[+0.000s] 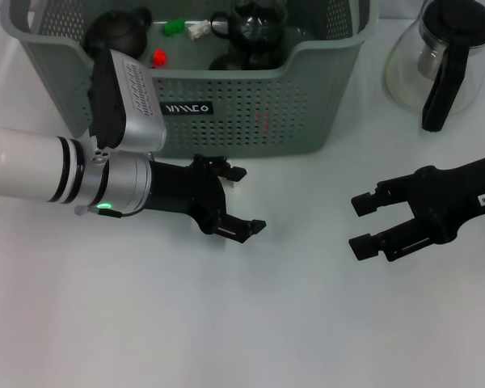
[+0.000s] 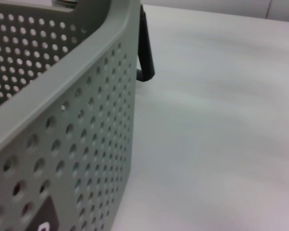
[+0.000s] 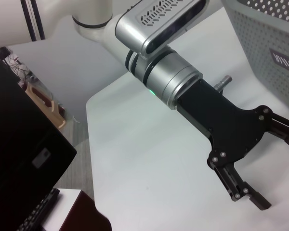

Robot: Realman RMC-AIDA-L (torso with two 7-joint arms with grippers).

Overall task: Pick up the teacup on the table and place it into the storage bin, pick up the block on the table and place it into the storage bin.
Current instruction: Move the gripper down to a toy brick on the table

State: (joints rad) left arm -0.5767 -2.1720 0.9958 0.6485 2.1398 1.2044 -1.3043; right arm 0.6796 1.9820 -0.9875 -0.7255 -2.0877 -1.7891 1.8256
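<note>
Hovering just above the white tabletop [image 1: 250,323], the left end effector [image 1: 244,200] sits right in front of the storage bin [image 1: 250,113], its black fingers spread apart and holding nothing. The right wrist view shows this same left end effector from the side, fingers parted over bare tabletop, with the bin's perforated wall and label at the picture's edge. The right end effector [image 1: 362,225] hangs over the tabletop on the robot's right side, well apart from the left one, its two fingers also apart and empty.

The grey-green storage bin stands at the far side of the tabletop. Inside it lie a dark teapot-like vessel [image 1: 255,32], a dark round item [image 1: 121,28], a red block [image 1: 158,57], a green piece [image 1: 173,27] and a small white piece [image 1: 199,30]. A glass coffee pot [image 1: 444,56] with a black handle stands on the tabletop just beside the bin, to the robot's right.
</note>
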